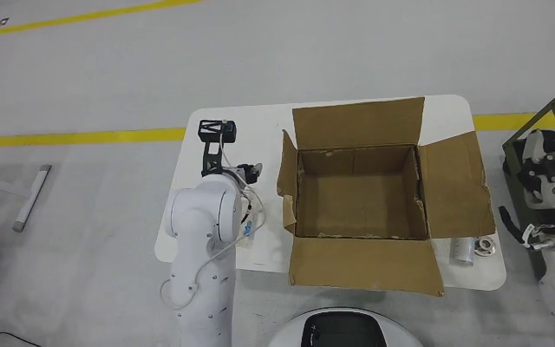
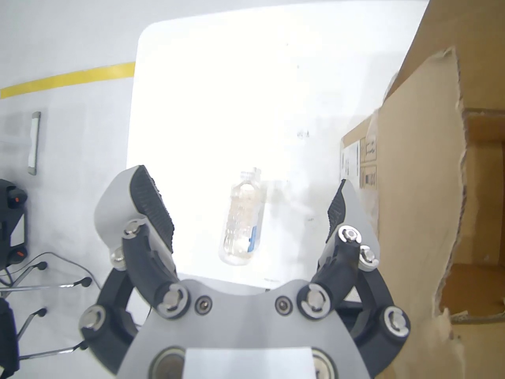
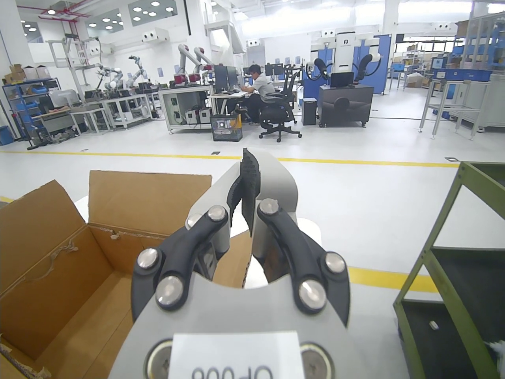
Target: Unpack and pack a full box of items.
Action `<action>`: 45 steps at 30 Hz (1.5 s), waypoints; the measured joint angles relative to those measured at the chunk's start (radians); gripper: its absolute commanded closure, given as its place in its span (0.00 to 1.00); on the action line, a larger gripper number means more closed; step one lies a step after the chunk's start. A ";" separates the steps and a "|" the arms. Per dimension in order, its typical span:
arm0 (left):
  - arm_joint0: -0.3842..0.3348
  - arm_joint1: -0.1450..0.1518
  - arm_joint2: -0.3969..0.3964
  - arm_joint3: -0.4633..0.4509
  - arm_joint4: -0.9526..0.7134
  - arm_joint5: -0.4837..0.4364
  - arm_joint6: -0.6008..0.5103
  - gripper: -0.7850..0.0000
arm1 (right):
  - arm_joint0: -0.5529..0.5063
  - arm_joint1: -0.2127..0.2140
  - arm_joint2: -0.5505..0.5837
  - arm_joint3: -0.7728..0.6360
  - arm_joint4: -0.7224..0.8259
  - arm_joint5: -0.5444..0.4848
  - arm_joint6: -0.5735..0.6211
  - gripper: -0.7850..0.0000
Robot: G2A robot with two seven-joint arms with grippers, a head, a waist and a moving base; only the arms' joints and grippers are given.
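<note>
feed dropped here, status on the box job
Left gripper open over clear bottle lying on table. Right gripper shut, holding nothing. Box open alongside; nothing blocking bottle.

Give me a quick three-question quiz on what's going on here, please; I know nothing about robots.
1. True or false: the cardboard box has its flaps folded shut.
2. What lies on the table ahead of the open left gripper? A) a clear plastic bottle B) a red mug C) a banana
3. Is the right gripper open or shut?
Key: 1 false, the flaps stand open; 2 A; 3 shut.
</note>
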 measured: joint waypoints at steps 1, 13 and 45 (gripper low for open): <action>0.003 0.001 -0.004 -0.001 -0.001 -0.010 -0.034 0.00 | -0.002 0.001 0.008 0.003 0.005 -0.008 0.004 1.00; 0.095 0.009 -0.059 0.099 -0.009 -0.121 -0.066 0.00 | -0.002 0.006 0.054 0.045 0.046 -0.087 0.026 1.00; -0.042 0.032 -0.122 0.432 -0.165 -0.116 -0.066 0.00 | 0.038 0.011 0.049 0.062 0.044 -0.092 0.061 1.00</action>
